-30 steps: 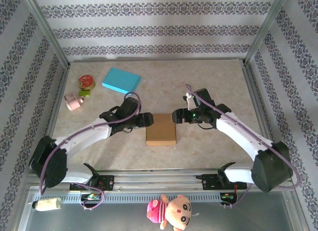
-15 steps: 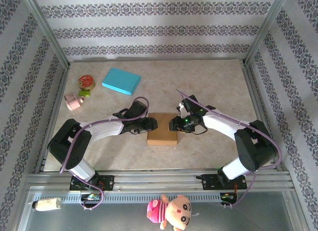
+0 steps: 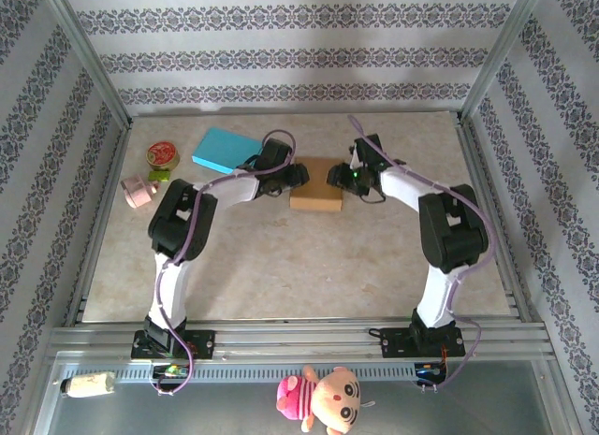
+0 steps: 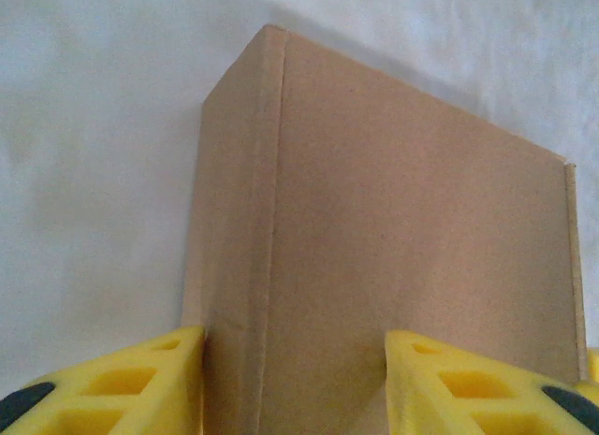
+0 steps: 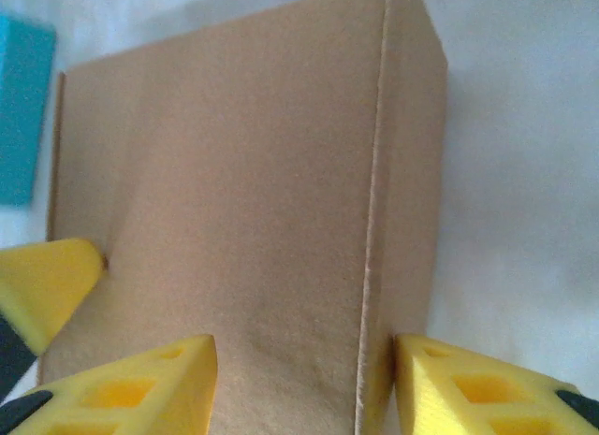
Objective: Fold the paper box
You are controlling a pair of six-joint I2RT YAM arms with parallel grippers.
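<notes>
The brown paper box [image 3: 316,190] lies closed and flat at the far middle of the table. My left gripper [image 3: 296,176] meets its left end and my right gripper [image 3: 334,179] its right end. In the left wrist view the box [image 4: 393,220] reaches between the jaws of the left gripper [image 4: 295,360], which are apart: one yellow finger [image 4: 159,379] touches its side wall, the other stands over its top. In the right wrist view the box [image 5: 234,173] sits likewise in the right gripper [image 5: 304,360], one finger [image 5: 468,384] against the side wall.
A blue flat book [image 3: 228,152] lies just left of the box, also visible in the right wrist view [image 5: 21,117]. Farther left are a round tin [image 3: 163,155], a small green piece [image 3: 157,175] and a pink roll [image 3: 140,191]. A plush toy [image 3: 323,396] sits below the rail.
Both grippers and the box have travelled from the near middle of the table to the far middle, close to the blue book. The arms are now stretched out.
</notes>
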